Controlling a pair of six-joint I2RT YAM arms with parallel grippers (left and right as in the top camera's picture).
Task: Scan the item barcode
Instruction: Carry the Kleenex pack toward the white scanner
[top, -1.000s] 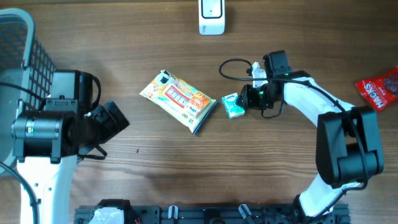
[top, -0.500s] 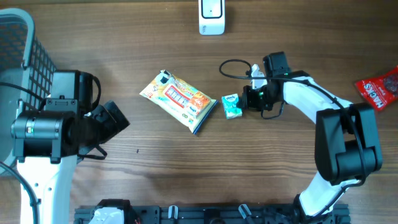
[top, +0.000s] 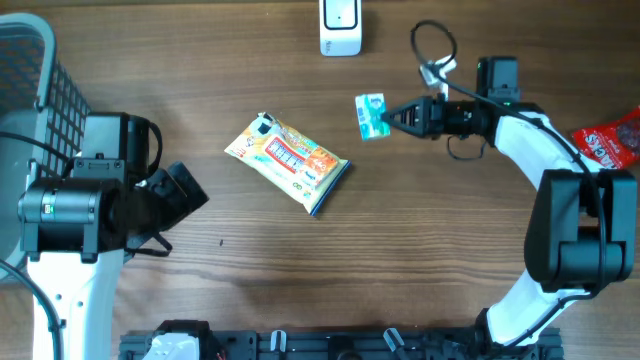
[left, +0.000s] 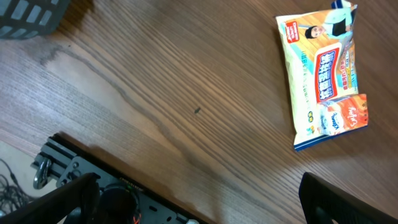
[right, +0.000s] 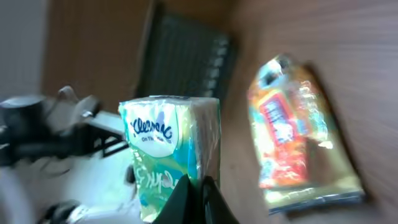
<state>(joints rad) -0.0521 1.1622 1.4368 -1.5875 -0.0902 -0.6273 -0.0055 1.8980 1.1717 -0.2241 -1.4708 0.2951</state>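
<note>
Horizontally outstretched, right hand tight on the tissue pack; left hand wide.

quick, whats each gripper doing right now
Left gripper: open, holding nothing.
Right gripper: shut on the Kleenex tissue pack.

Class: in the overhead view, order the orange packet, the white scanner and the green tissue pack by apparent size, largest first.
1. Orange packet, clearly largest.
2. White scanner, though cut off by the top edge.
3. Green tissue pack, smallest, even held up nearer the camera.
</note>
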